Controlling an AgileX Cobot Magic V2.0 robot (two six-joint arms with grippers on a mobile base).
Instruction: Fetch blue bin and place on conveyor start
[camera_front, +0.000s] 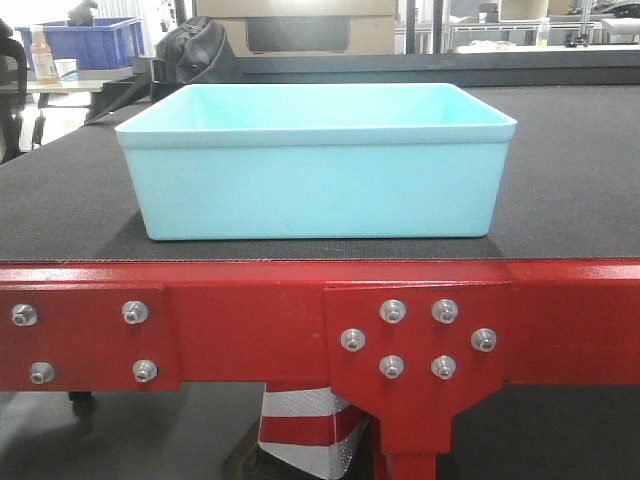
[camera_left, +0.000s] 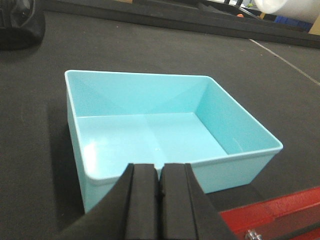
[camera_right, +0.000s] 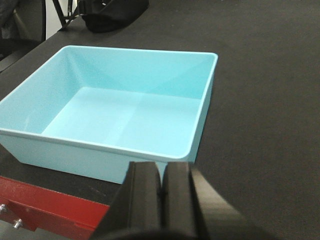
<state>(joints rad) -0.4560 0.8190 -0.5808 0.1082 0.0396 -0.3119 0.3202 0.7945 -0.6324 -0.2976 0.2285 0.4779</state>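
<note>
Pale cyan rectangular plastic bin (camera_front: 315, 165) sits flat on the wide black textured conveyor belt (camera_front: 575, 190), near its red-framed edge. Left gripper (camera_left: 160, 187) and right gripper (camera_right: 163, 189) jaws together, empty (placement looks done). Retract straight back, no nudging.

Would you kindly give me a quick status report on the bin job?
Left claw and right claw both shut, holding nothing. Pale turquoise plastic bin sits empty on the black textured belt, near its red-framed edge. Nothing in the way.
</note>
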